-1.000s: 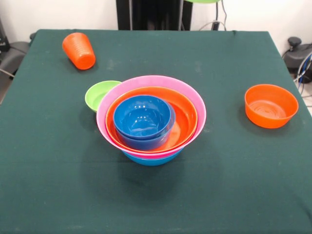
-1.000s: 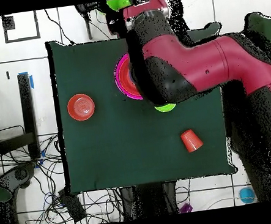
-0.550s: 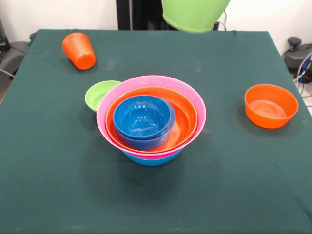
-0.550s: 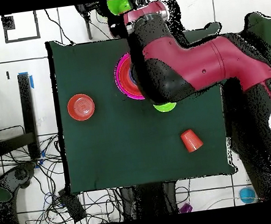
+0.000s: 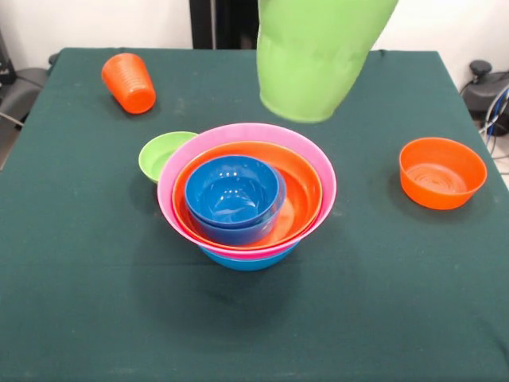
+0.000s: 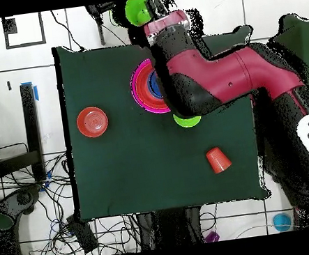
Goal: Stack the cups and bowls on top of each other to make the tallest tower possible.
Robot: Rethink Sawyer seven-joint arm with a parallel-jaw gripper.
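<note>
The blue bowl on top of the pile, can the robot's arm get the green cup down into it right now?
Probably yes. The blue bowl sits open and empty atop the tower, and the green cup is held up off to one side with nothing between them.

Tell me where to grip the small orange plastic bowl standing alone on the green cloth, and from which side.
Grip the small orange plastic bowl by its rim wall, coming straight down from above. It stands upright with its mouth open, empty and touching nothing. Its sloped, wide body would probably slip out of a pinch from the side.

lime cup [image 5: 318, 56] aloft, off to one side of nested tower [image 5: 247, 199]
</note>
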